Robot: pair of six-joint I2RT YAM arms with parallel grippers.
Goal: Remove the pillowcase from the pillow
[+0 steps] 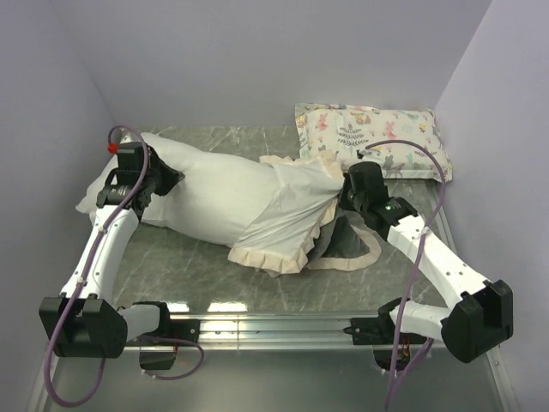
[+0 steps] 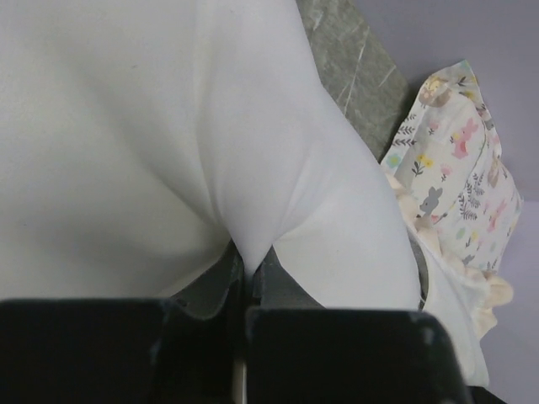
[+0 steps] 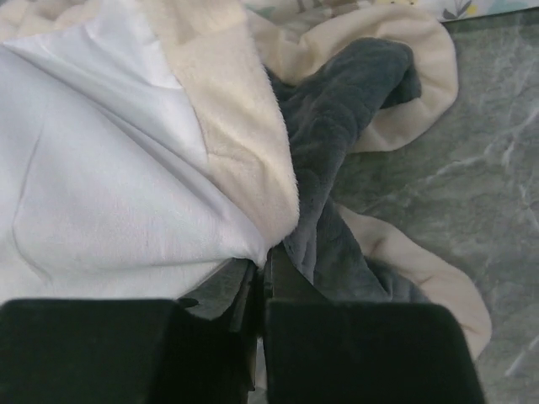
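The plain white pillow (image 1: 206, 193) lies across the table, its left part bare. The pillowcase (image 1: 296, 219), white inside with a cream frill and dark grey plush outside, is turned inside out over the pillow's right end. My left gripper (image 1: 165, 182) is shut on a pinch of the white pillow (image 2: 168, 126) at its left end. My right gripper (image 1: 345, 196) is shut on the pillowcase (image 3: 126, 185) at its right side, where white lining, cream frill and grey plush (image 3: 337, 126) bunch together.
A smaller animal-and-plant print pillow (image 1: 369, 137) lies at the back right against the wall, and shows in the left wrist view (image 2: 459, 168). The marble-grey table (image 1: 180, 275) has walls on the left, back and right. The arm mounting rail runs along the near edge.
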